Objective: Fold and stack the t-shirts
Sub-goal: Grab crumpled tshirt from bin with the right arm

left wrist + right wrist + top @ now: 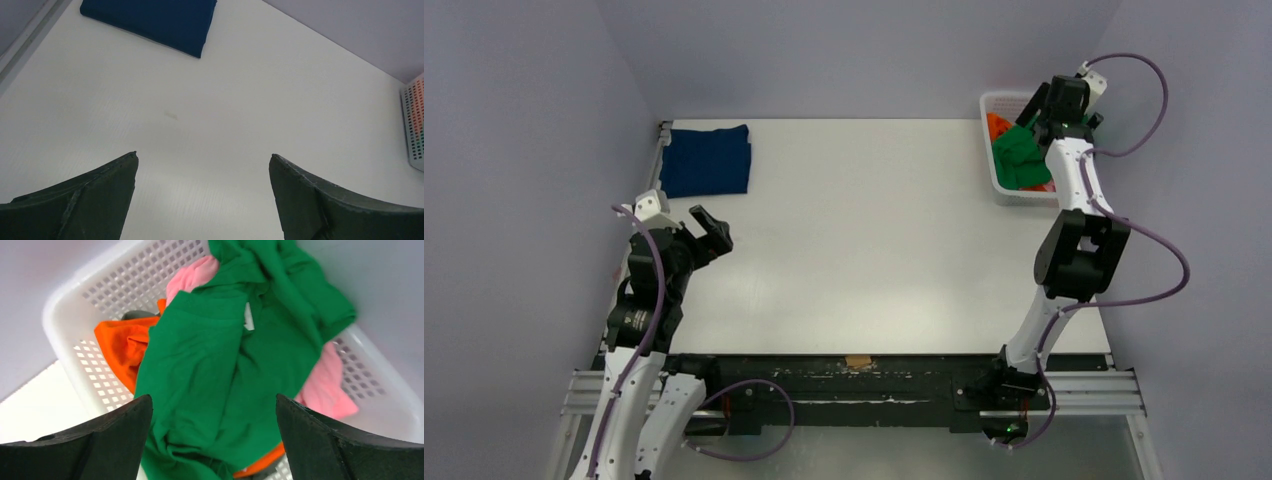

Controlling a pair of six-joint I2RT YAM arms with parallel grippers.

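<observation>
Right wrist view: the right gripper (pixel 214 400) hangs above the white mesh basket (pixel 75 295), its 2 fingers spread wide with nothing between them. Directly under the gap lies the green t-shirt (pixel 220 370), crumpled and uppermost in the heap. Being on top, it is probably the next garment to be picked. Its cloth is bright, matte and deeply creased, with 1 part spilling over the basket's rim at the upper right of the frame. An orange t-shirt (pixel 120 345) shows beneath it at centre left, and a pink t-shirt (pixel 325 385) at the top and at lower right. All 3 are unfolded.

Top external view: the basket stands at the upper right corner of the white table (pixel 874 230). The navy t-shirt (pixel 707 160) lies at the upper left as a flat, squared rectangle with neat edges, seemingly the base of the stack. The left gripper (pixel 709 225) hovers nearby, below it in the frame. The left wrist view shows it wide open, empty and over bare table, plausibly waiting to help spread the next shirt.
</observation>
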